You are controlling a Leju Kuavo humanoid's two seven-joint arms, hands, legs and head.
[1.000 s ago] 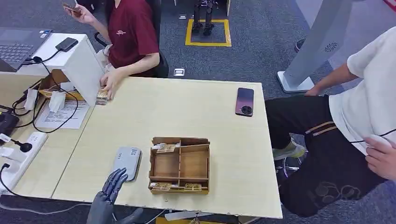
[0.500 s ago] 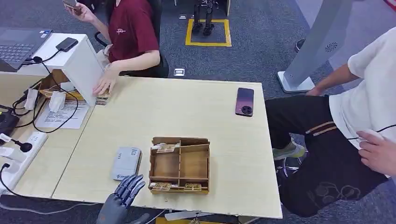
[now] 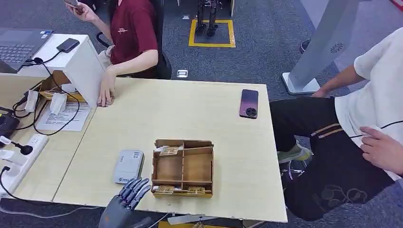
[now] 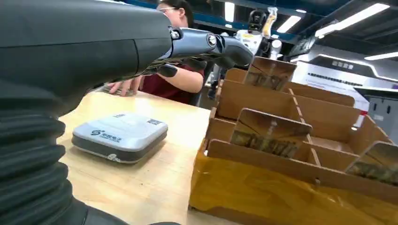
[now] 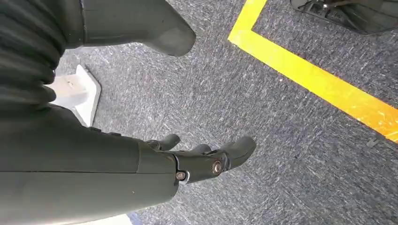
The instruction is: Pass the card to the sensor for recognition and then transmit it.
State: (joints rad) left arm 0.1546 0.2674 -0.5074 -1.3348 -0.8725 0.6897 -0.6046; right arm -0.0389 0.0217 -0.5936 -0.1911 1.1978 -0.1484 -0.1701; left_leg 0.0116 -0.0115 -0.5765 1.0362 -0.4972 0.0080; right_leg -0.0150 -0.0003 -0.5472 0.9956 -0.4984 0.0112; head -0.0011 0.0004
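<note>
I see my left hand (image 3: 124, 203) empty with fingers spread at the table (image 3: 199, 111) edge, between the grey sensor (image 3: 128, 166) and the wooden card box (image 3: 183, 167); my right hand (image 5: 197, 161) hangs empty, fingers loosely apart, over the carpet. The nearest card (image 4: 270, 132) stands upright in a front slot. It looks thin, stiff, light and slick, so I'd pinch its exposed top edge

Grey carpet (image 3: 266, 42) is marked with a yellow square (image 3: 212, 33); light wooden table (image 3: 190, 109) is set centrally.
</note>
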